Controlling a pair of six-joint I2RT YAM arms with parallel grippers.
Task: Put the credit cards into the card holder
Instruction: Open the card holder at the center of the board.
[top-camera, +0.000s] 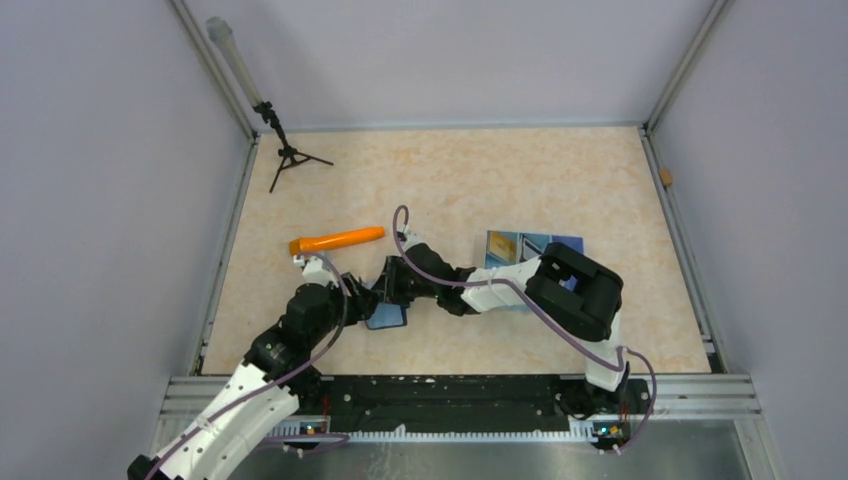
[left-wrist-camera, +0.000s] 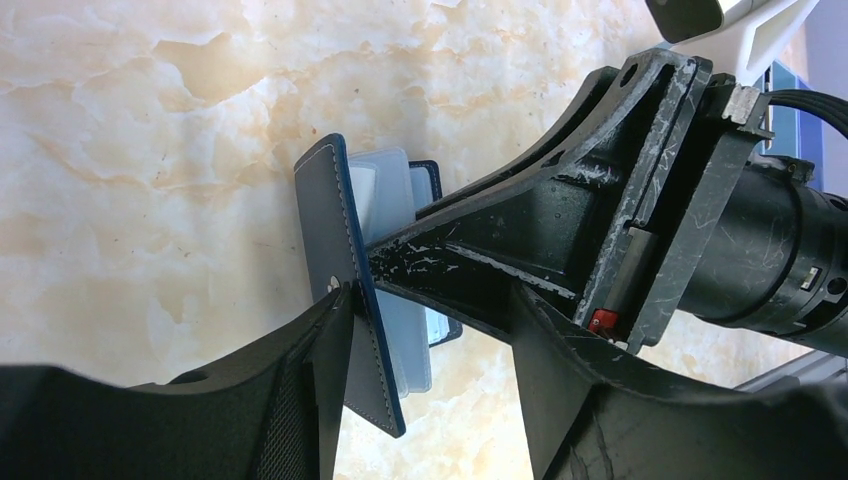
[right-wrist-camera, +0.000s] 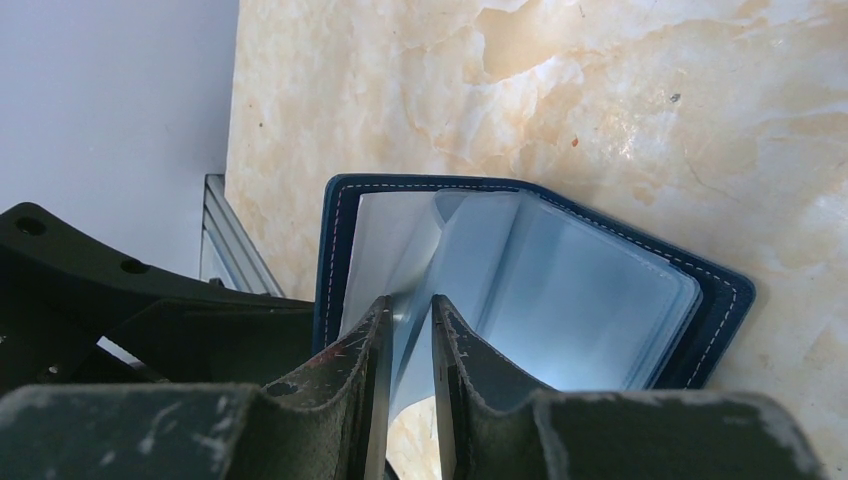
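Note:
The card holder (top-camera: 388, 318) lies open on the table in front of the left arm, navy outside and pale blue inside. In the left wrist view its cover (left-wrist-camera: 335, 230) stands on edge against my left finger. My left gripper (left-wrist-camera: 435, 300) is open wide around it. My right gripper (right-wrist-camera: 410, 310) reaches in from the right. Its jaws are nearly together, with a pale blue inner sleeve (right-wrist-camera: 600, 290) between them. A gold-yellow card (top-camera: 503, 244) lies on a blue sheet (top-camera: 562, 244) behind the right arm. Other cards are hidden.
An orange carrot-shaped object (top-camera: 336, 240) lies just behind the left gripper. A small black tripod (top-camera: 290, 155) stands at the far left corner. Metal rails edge the table on the left, right and near sides.

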